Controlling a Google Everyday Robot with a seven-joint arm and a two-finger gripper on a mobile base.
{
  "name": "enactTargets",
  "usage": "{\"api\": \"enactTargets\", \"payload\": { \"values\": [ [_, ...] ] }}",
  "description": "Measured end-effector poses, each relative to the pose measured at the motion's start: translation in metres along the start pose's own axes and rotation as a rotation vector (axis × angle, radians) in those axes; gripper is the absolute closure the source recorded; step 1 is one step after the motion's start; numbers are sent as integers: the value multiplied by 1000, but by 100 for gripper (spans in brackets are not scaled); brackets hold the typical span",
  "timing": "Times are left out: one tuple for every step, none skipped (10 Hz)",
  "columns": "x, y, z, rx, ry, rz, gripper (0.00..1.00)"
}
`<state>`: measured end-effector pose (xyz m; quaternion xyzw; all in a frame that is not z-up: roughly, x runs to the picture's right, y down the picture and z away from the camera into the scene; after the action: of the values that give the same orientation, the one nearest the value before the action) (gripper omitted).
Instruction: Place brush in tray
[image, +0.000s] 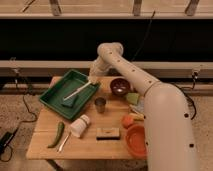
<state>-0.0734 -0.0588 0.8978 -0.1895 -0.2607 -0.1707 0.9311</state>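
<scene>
Slim whitish stick-like brush slanting diagonally over large dark-green rectangular plastic tray on wooden counter, end effector at brush's upper end over tray's right rim, grip state cannot be told.

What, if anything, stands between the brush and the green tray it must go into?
Nothing visible does. The gripper is at the tray's right rim, and the brush already slants over the tray beside a green sponge.
</scene>
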Motion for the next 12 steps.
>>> {"api": "enactTargets", "payload": {
  "values": [
    [-5,-6,13,-3,-11,7,78],
    [-8,-8,21,-6,-17,9,68],
    [-13,-11,32,-16,-25,9,54],
    [-16,-11,39,-24,-30,8,46],
    [-20,-11,47,-34,-35,4,38],
    [-27,-11,56,-44,-43,-7,28],
    [-31,-10,60,-51,-52,-19,21],
    [-33,-9,64,-56,-63,-31,20],
    [-37,-9,65,-54,-75,-44,20],
    [-44,-9,67,-45,-101,-68,20],
    [-44,-8,65,-36,-111,-76,20],
    [-43,-7,65,-34,-111,-74,20]
  ]
}}
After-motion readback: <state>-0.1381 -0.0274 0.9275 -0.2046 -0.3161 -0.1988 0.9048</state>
